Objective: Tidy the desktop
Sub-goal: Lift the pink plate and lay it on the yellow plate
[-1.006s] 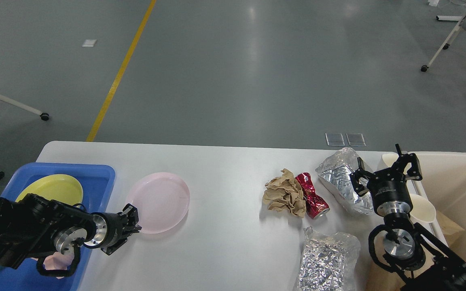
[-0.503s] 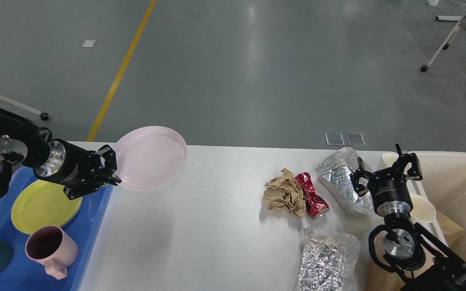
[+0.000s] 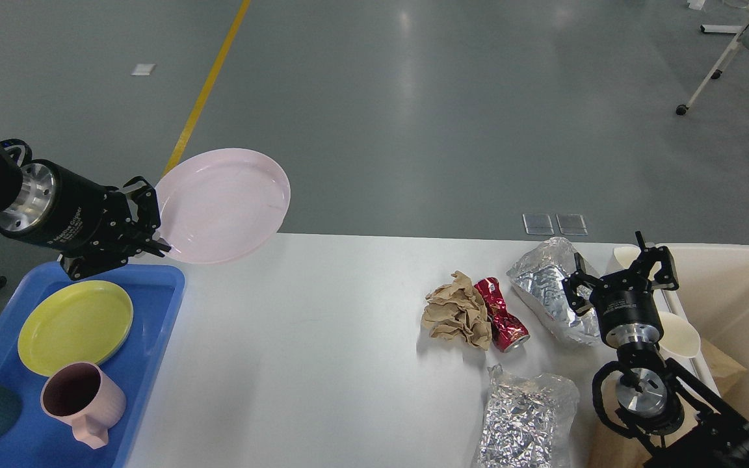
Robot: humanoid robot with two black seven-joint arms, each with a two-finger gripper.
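Left gripper (image 3: 148, 220) pinches the near-left rim of the stiff, light, likely slippery pink round plastic plate (image 3: 222, 205) above the white desktop (image 3: 322, 364); right gripper (image 3: 621, 273) hangs open, empty.

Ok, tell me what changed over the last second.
The left claw lifted the pink plate off the desktop, carrying it up and leftward; it now hangs above the far edge beside the blue tray. The right claw and the trash stayed put.
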